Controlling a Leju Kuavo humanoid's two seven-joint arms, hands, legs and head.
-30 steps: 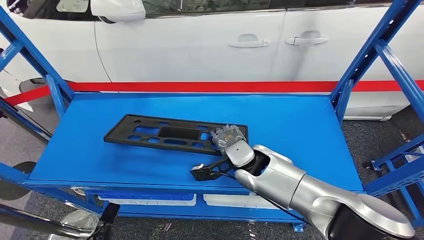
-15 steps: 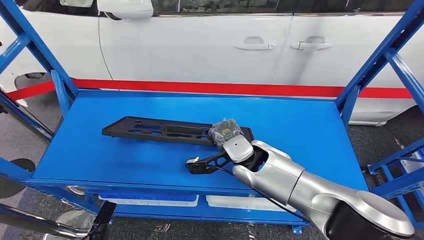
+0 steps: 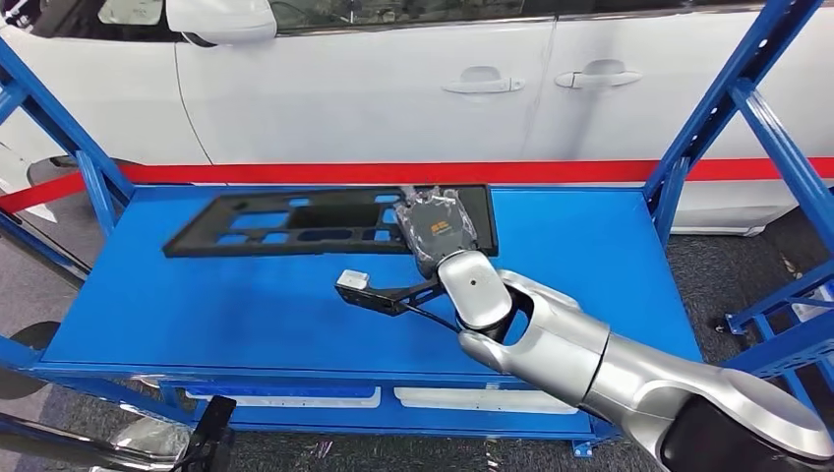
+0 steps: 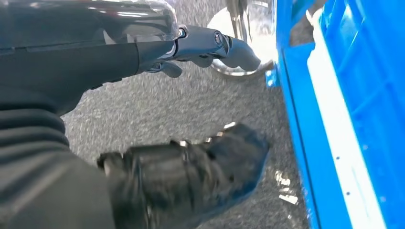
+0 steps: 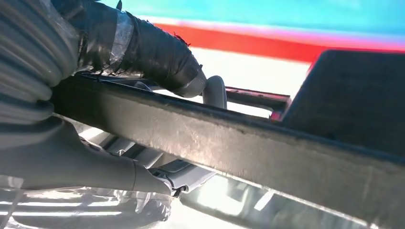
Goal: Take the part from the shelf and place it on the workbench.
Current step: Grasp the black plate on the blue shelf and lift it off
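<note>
The part (image 3: pixel 295 221) is a long flat black panel with several cut-outs. It hangs lifted above the blue shelf board (image 3: pixel 246 315), roughly level and near the back edge. My right hand (image 3: pixel 438 228), wrapped in clear film, grips the part's right end. In the right wrist view the part's edge (image 5: pixel 286 152) runs across the picture, with my dark fingers (image 5: pixel 153 52) curled over it and the thumb underneath. My left hand (image 4: pixel 210 43) hangs low beside the shelf frame above the grey floor, fingers apart and holding nothing.
Blue uprights (image 3: pixel 718 108) and slanted braces stand at both ends of the shelf. A white car (image 3: pixel 393 79) and a red band (image 3: pixel 551 169) lie just behind it. White-rimmed bins sit on the lower shelf. The blue frame (image 4: pixel 363 95) is beside my left hand.
The part lay flat on the shelf, then tipped up at its right end. Now my right hand has raised it off the board and carried it toward the back.
</note>
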